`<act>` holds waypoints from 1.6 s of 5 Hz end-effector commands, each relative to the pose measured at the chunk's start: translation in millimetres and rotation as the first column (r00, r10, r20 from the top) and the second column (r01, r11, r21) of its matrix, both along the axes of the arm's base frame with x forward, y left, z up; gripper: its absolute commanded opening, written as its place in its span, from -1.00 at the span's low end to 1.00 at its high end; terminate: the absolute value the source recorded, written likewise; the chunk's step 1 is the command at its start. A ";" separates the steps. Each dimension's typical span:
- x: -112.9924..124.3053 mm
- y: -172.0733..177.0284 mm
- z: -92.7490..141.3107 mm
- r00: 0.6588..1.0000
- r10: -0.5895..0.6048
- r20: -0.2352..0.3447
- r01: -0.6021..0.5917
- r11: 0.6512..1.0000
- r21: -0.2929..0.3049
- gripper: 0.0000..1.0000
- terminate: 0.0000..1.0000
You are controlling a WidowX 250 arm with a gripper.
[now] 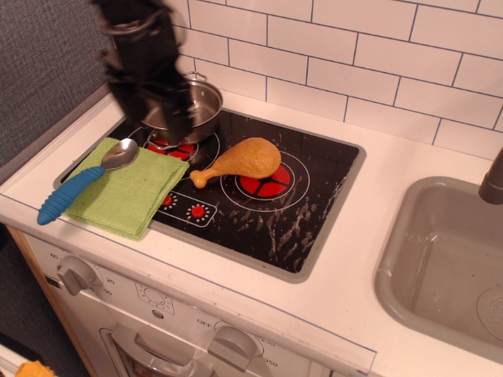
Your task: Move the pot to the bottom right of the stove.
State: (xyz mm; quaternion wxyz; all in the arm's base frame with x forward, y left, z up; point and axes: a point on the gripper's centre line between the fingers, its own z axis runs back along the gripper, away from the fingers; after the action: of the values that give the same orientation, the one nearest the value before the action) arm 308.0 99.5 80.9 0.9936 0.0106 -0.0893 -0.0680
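pot (201, 103) upright, handle (191, 76) toward wall, stove's (314, 196) back-left.

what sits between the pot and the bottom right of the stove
The chicken drumstick lies on the stove between the pot and the scuffed bottom-right corner, over the right burner, as the only view shows.

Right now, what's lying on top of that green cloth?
On the green cloth rests a spoon with a blue handle; its metal bowl lies on the cloth and the handle sticks out past the left edge. What is under the cloth is covered, apart from the stove beside it.
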 end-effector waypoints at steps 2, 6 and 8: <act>86.3 -4.7 -21.7 0.999 0.054 0.007 -0.054 0.997 0.061 1.00 -1.00; 90.1 6.1 -40.7 0.994 0.097 -0.054 -0.095 0.995 0.034 -1.00 -1.00; 86.0 6.8 -23.0 0.995 0.098 -0.033 -0.096 0.994 0.041 -1.00 -1.00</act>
State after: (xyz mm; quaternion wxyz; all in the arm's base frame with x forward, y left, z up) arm 387.0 101.0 31.2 0.9988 0.0228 -0.0359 -0.0249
